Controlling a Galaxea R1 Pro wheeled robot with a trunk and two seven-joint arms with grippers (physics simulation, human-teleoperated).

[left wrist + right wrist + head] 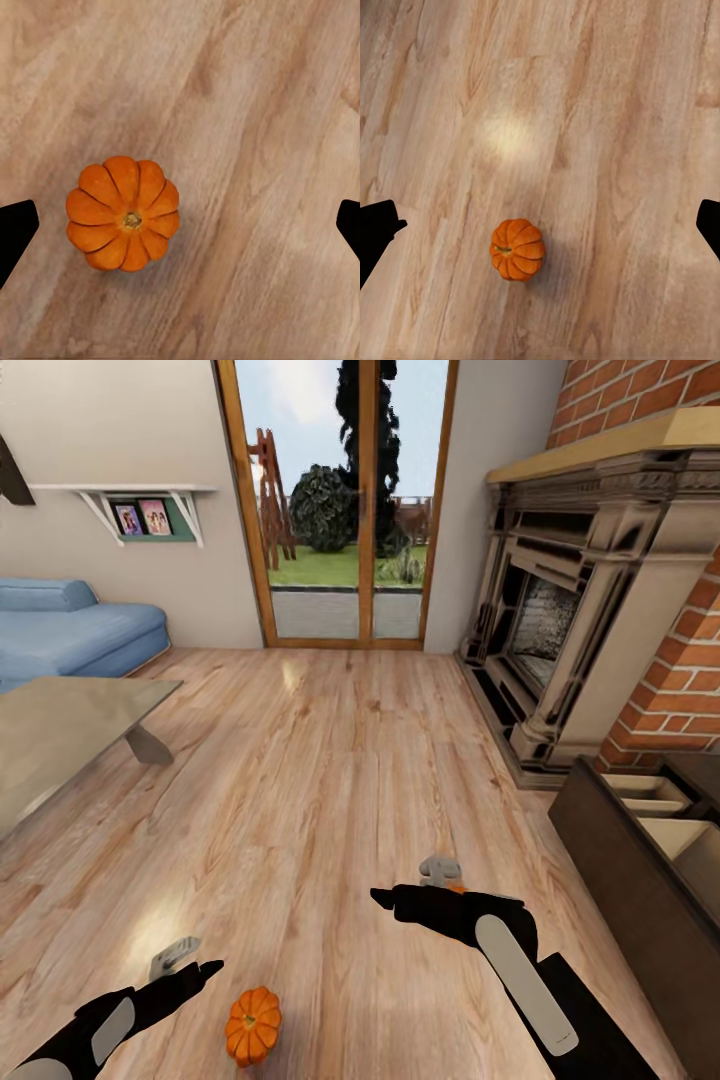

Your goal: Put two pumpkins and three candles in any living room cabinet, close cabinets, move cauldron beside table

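I see my left tool (180,217) spread wide over a pumpkin (123,214) on the floor (262,112), right tool (540,221) equally open above the second pumpkin (517,249)

Home living room, blue sofa (70,630), brick fireplace (590,620), glazed garden doors (340,500)

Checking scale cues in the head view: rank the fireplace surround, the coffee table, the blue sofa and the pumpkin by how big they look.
1. Fireplace surround
2. Coffee table, cut off at the frame edge
3. Blue sofa, farther away and also cut off, so true size is unsure
4. Pumpkin
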